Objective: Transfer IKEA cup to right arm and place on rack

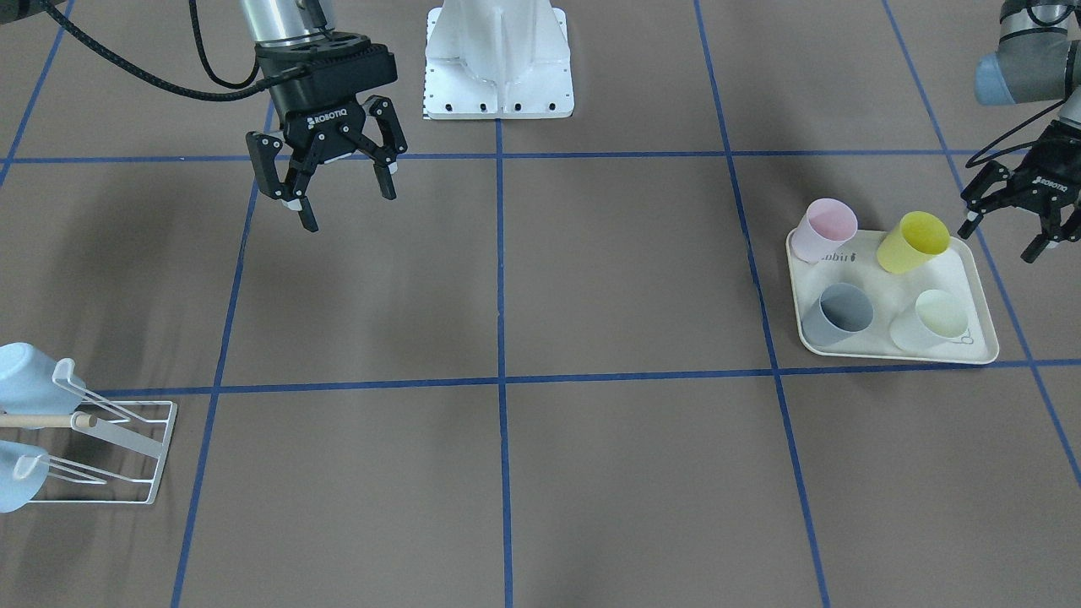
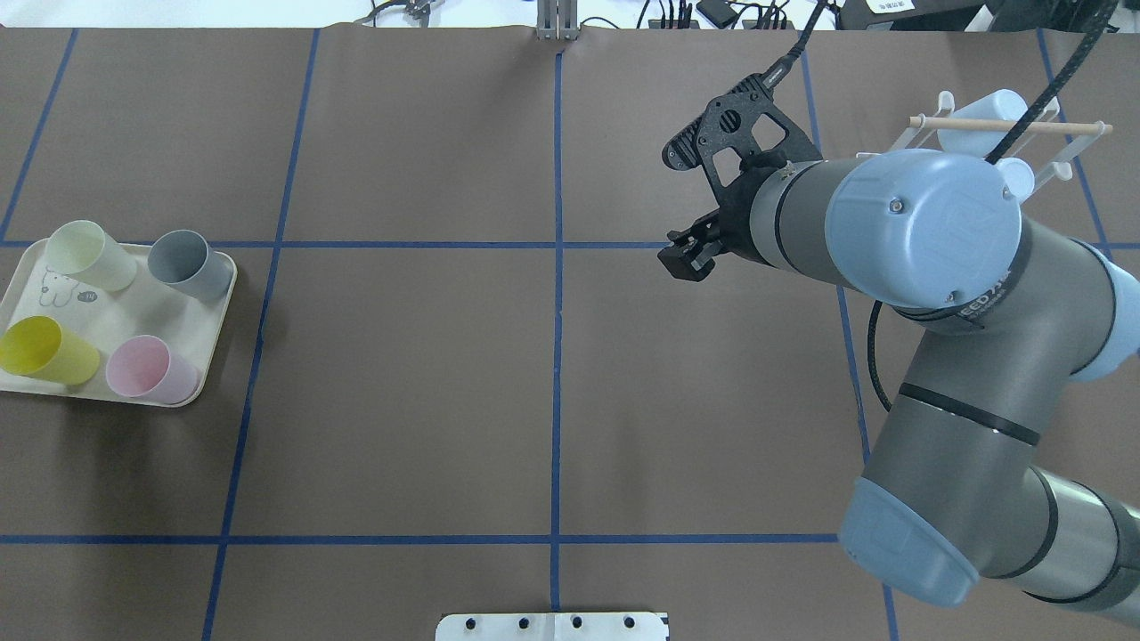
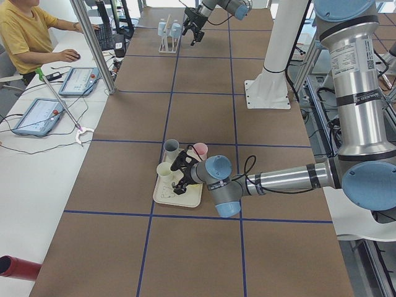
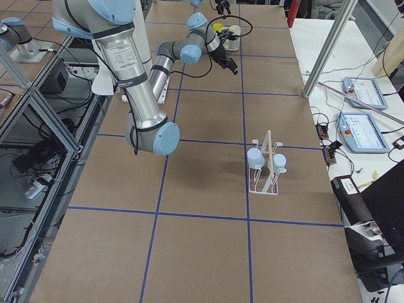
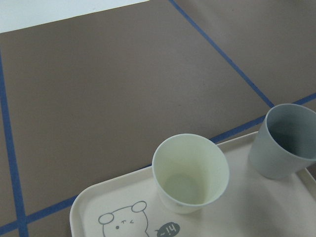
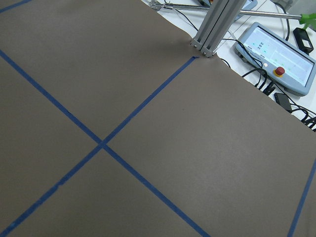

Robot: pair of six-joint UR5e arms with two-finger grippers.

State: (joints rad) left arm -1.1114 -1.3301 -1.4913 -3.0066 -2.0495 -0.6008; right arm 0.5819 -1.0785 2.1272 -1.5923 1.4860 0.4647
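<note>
Overhead, the right gripper hangs in the air above the brown table, its jaws spread wide with nothing between them. Beneath those jaws the right wrist camera shows only bare brown surface crossed by blue tape lines.

The left gripper is also spread wide and empty. It sits low at the edge of the cream tray, tips pointing in towards the cups. Just ahead of its fingertips stands the yellow cup, very near one tip, with no contact that I can make out. Beyond the yellow cup, further from these jaws, is the pink cup. The pale green cup and the grey cup stand on the tray's other side. In the left wrist view those two lie ahead of and below the jaws, the pale green cup closer, next to a bear drawing on the tray, and the grey cup off to one side. All four cups stand mouth up and apart from one another.

The rack stands well apart from both sets of jaws, at the table's far end from the left gripper and closer to the right one. A wooden rod runs through it, and two light blue cups hang on its prongs, one either side of the rod.

From the left-end camera, the left gripper hides the yellow cup.
</note>
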